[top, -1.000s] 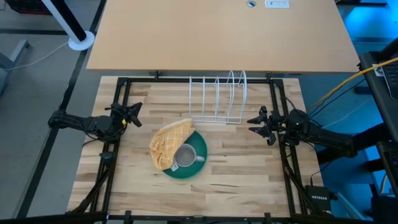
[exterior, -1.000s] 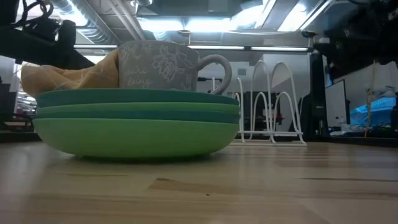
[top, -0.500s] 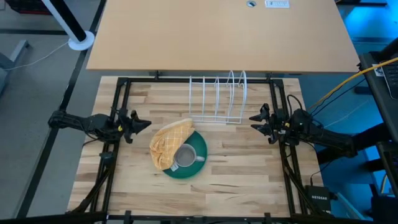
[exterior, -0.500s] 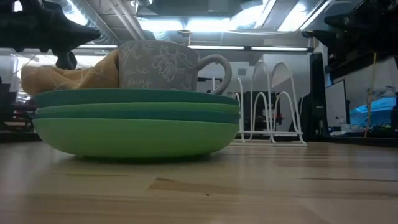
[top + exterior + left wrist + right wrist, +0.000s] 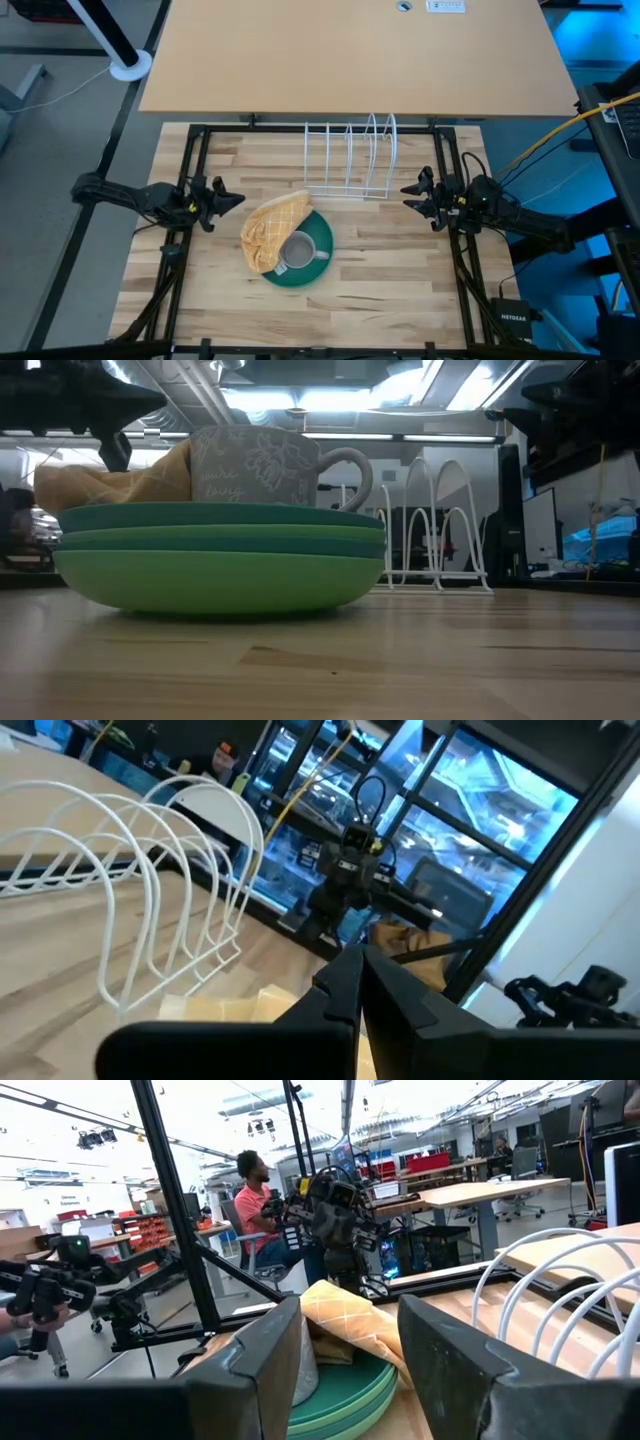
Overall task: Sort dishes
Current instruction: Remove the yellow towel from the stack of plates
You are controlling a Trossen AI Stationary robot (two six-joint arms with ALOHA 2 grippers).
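A stack of green and teal plates [image 5: 308, 262] [image 5: 220, 555] lies near the table's middle. A grey handled mug [image 5: 298, 251] [image 5: 262, 464] stands upright on the top plate. A tan-yellow waffle cloth [image 5: 270, 228] [image 5: 110, 482] lies over the stack's left part, beside the mug. My left gripper [image 5: 232, 198] [image 5: 360, 952] hovers left of the stack, shut and empty. My right gripper [image 5: 408, 195] [image 5: 350, 1320] hovers right of the stack, open and empty, pointing at the cloth and plates [image 5: 350, 1380].
A white wire rack [image 5: 352, 158] [image 5: 435, 525] stands behind the stack at the table's far side, empty. A black frame [image 5: 196, 140] runs along the table's edges. A person [image 5: 255, 1190] sits in the room beyond the table.
My left gripper has swung toward the table's near edge and a little right, closer to the cloth and plates, and now points level at them. The plates, mug and cloth have not moved.
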